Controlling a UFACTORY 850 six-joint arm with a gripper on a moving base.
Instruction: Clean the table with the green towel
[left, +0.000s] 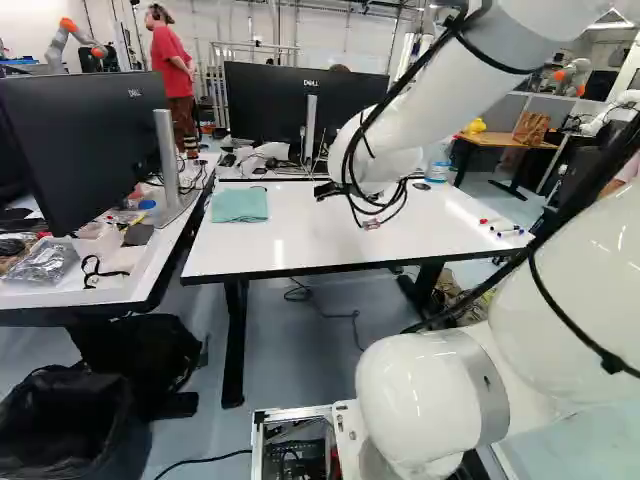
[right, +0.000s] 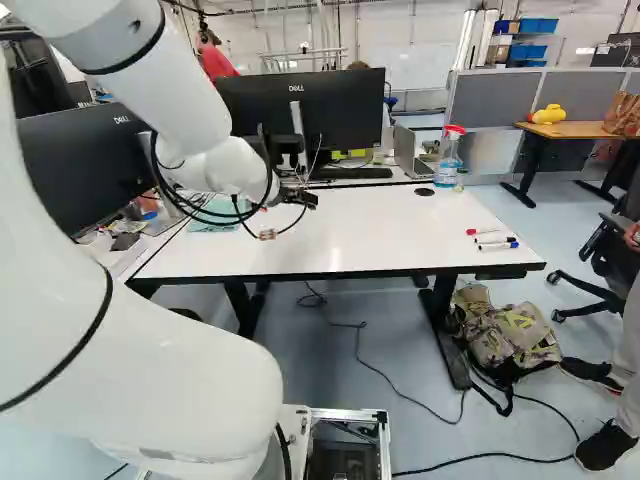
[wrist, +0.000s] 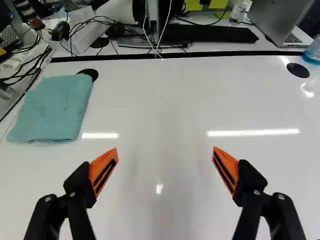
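At the left end of the counter (left: 300, 250), as the left base view shows it, lies the green towel (left: 240, 205), folded into a flat, roughly square pad. One of its far corners is at a black round cap (wrist: 89, 74) set in the surface. The end effector (right: 304, 198) is apart from the towel, above the white surface; in the wrist view the towel lies ahead of the end effector (wrist: 165, 152) and off to one side, outside the nearer finger rather than between the two. Both fingers stand wide apart, their orange pads (wrist: 103, 161) facing each other with only bare, shiny surface showing between them. The white arm (left: 420, 110) reaches out over the counter, black cables (right: 190, 205) looped around its outer part.

Farther out, a second round cap (wrist: 298, 70) sits toward the far edge, and near it stands a spray bottle (right: 448, 158) with blue liquid and a red top. Three markers (right: 494, 239) lie together at the right end of the counter in the right base view. Beyond the far edge are a black keyboard (wrist: 210, 34), a screen (left: 290, 105) and an open laptop (wrist: 282, 22). On the floor by the counter's right leg rests a patterned backpack (right: 510, 338)
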